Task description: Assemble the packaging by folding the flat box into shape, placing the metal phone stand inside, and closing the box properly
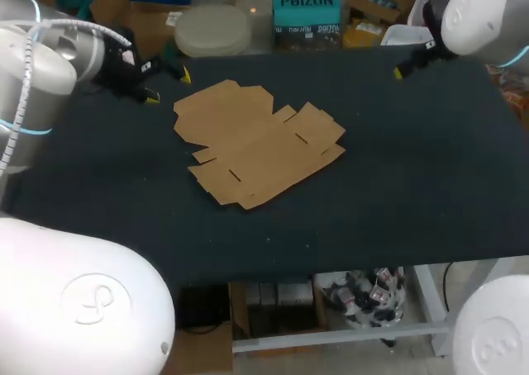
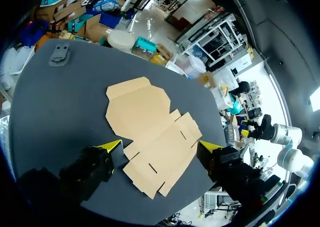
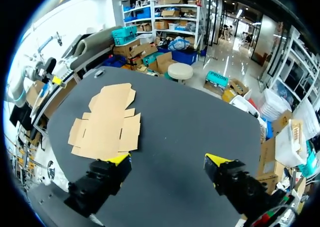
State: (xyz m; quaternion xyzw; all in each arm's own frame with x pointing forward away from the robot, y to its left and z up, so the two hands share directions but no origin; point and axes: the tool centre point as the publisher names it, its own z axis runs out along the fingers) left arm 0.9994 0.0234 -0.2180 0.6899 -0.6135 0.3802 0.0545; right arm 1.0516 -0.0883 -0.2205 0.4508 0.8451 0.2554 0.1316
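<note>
- Table (image 1: 397, 193): one, covered in a dark matte cloth-like surface with a straight near edge.
- Flat box (image 1: 256, 144): one brown cardboard blank, lying unfolded and flat near the middle of the table. The outline is irregular, with several flaps and tabs along the edges. At least two short slits are cut into the panels. The surface is plain and dull, and no panel is raised.
- Left gripper (image 2: 161, 147): one, on the arm entering from the left, held above the table at its far left side. It has two dark fingers, each ending in a bright yellow wedge-shaped tip. The fingers are spread wide and grip nothing. In its wrist view the box lies below and ahead of it, between the lines of the two tips and untouched.
- Right gripper (image 3: 169, 160): one, held at the far right side of the table, well apart from the box. It has two yellow-tipped fingers, likewise spread wide with only bare tabletop between them.
- Metal phone stand (image 2: 59, 54): one small grey piece, flat-looking with rounded corners. It lies on the table near a far corner, well apart from the box and from both grippers.
</note>
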